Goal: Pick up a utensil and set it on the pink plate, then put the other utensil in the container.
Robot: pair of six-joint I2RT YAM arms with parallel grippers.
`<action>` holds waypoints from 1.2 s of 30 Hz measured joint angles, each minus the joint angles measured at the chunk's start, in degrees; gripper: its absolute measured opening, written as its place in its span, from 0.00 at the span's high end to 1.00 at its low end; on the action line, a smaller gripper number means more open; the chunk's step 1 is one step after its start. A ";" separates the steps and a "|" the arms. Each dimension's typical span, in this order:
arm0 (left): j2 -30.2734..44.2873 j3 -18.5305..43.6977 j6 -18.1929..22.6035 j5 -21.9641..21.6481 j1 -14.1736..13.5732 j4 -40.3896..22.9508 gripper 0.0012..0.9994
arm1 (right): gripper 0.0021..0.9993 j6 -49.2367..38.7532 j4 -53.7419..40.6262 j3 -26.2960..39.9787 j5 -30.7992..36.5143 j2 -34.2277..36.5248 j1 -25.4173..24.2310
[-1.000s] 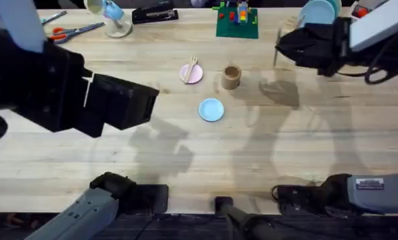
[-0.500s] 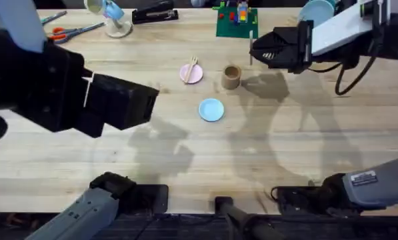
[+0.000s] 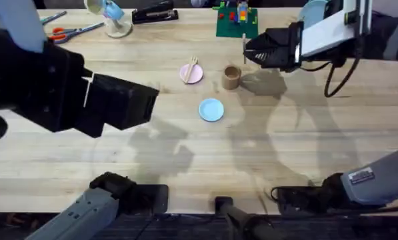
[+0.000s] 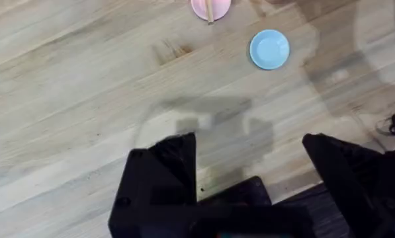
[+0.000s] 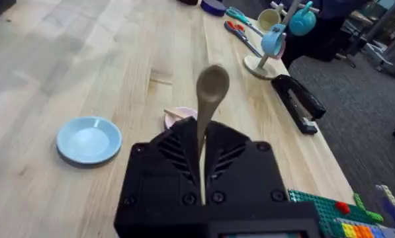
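One utensil is already down: I see the fork (image 3: 191, 67) lying across the pink plate (image 3: 193, 75), well to the left of my right gripper (image 3: 247, 48). That gripper is clenched on the spoon (image 5: 206, 118), handle pinched between the fingers and the oval bowl sticking out past the tips. Compared with half a second ago, I have the right gripper shifted a little further left over the table, so it now sits just above and right of the cup (image 3: 231, 77), with the spoon's thin shaft (image 3: 244, 48) hanging near the cup's far side. Plate, fork, cup and the blue plate (image 3: 211, 110) have not moved. My left gripper (image 4: 250, 165) has stayed put, raised high, fingers spread and holding nothing; the blue plate lies well ahead of it, the pink plate beyond.
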 joint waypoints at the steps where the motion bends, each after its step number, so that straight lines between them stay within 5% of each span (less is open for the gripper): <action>1: 0.00 0.00 0.00 0.00 0.00 0.00 0.03 | 0.97 0.26 0.80 0.00 0.02 0.50 0.14; 12: 0.00 0.00 0.00 0.00 0.00 0.00 0.03 | 0.97 5.02 13.42 0.00 0.74 4.62 4.29; 36: 0.00 0.00 0.00 0.00 0.00 -0.01 0.03 | 0.97 6.33 16.61 0.00 1.26 12.57 5.32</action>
